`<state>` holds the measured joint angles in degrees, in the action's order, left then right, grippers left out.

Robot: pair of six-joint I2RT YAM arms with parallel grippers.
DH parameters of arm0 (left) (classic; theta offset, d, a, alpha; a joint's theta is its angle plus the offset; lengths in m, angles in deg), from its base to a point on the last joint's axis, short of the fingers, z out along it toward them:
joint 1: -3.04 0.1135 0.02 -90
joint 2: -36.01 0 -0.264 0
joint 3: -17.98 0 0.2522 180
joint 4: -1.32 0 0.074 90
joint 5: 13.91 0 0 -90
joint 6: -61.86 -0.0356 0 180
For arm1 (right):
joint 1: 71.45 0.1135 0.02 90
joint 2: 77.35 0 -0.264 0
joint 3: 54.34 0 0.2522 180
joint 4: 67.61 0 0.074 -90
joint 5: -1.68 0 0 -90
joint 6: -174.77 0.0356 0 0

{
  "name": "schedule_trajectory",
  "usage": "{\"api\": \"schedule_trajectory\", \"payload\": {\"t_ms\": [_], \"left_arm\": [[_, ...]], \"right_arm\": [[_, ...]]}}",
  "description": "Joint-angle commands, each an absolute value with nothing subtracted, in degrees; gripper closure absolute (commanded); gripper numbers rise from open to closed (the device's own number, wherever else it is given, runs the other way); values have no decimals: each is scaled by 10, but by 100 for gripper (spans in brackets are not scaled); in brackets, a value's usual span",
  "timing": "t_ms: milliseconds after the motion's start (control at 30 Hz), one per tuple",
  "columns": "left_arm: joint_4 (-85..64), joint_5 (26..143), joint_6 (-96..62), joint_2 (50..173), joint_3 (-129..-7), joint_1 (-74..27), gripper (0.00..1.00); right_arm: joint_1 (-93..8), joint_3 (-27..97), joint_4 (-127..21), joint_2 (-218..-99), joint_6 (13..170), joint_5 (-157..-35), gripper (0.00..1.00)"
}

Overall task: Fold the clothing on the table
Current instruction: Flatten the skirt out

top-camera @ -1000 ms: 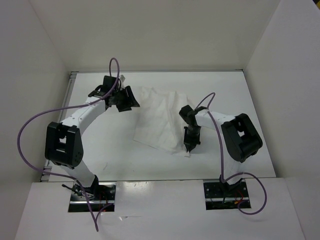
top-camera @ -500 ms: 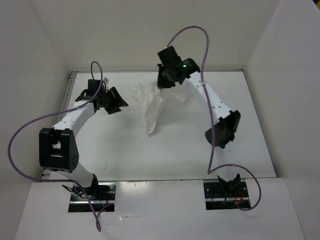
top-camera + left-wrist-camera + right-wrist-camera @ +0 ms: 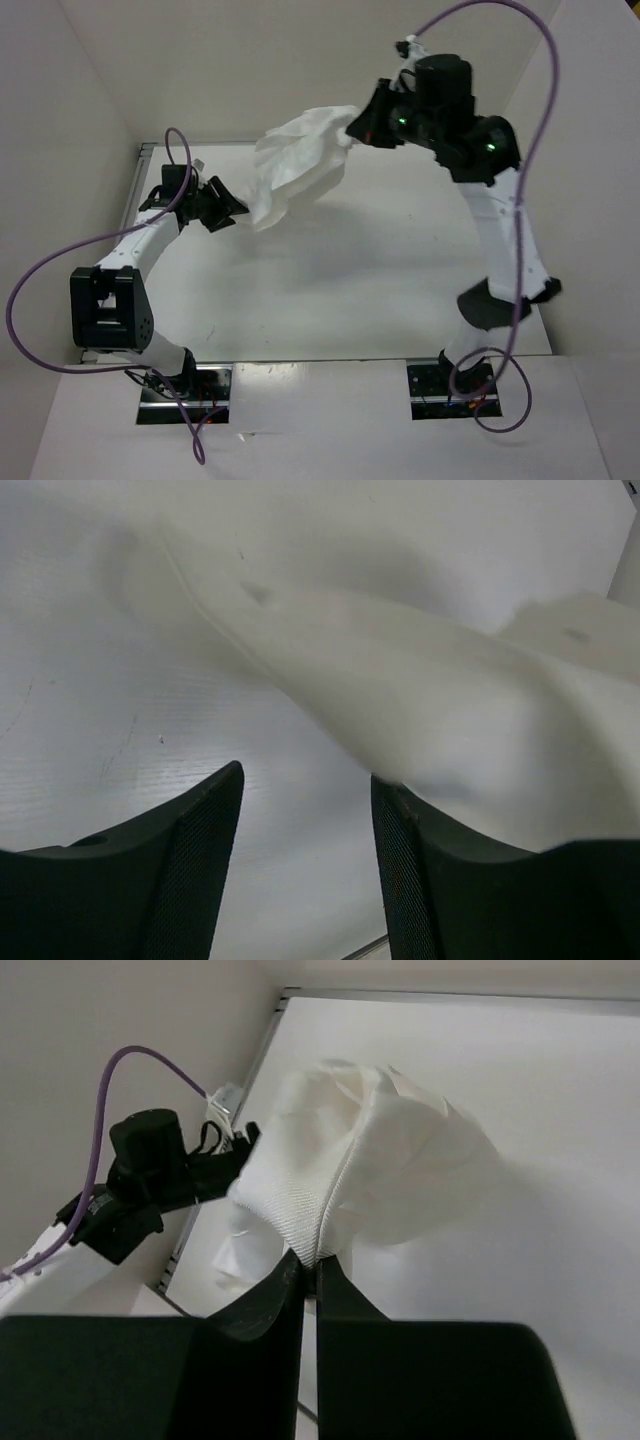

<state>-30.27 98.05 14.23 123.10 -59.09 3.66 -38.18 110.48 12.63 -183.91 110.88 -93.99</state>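
While the right fingers [image 3: 268,1312] are pinched shut on a seam edge of the white garment [image 3: 296,165], it hangs bunched in the air toward 11 o'clock in the overhead view, seemingly clear of the bench [image 3: 350,285]. Right arm is raised high near 12 o'clock. Left fingers [image 3: 195,865] stand apart, holding nothing, low at 9 to 10 o'clock. The garment's hanging tail is at their 1 o'clock side, maybe brushing one finger. Step looks like lifting the garment to open it out before any fold. Next move likely needs the left fingers to close on a free corner of the tail. Both arms can then spread it and lay it flat.
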Motion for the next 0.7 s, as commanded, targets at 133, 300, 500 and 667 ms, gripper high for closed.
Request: {"api": "schedule_trajectory", "payload": {"t_ms": [133, 300, 500, 667], "left_arm": [[-270, 1009, 152, 1219, -555, 40, 38], [-270, 1009, 147, 1201, -521, 35, 38], [-259, 1031, 147, 1213, -515, -1, 38], [-234, 1081, 140, 1267, -553, -63, 38]], "right_arm": [[-540, 485, 21, -1631, 1163, -988, 91], [-649, 161, -13, -1564, 1163, -1049, 65], [-655, 245, 37, -1521, 1190, -922, 62], [-655, 272, 24, -1562, 1178, -904, 62]]}}
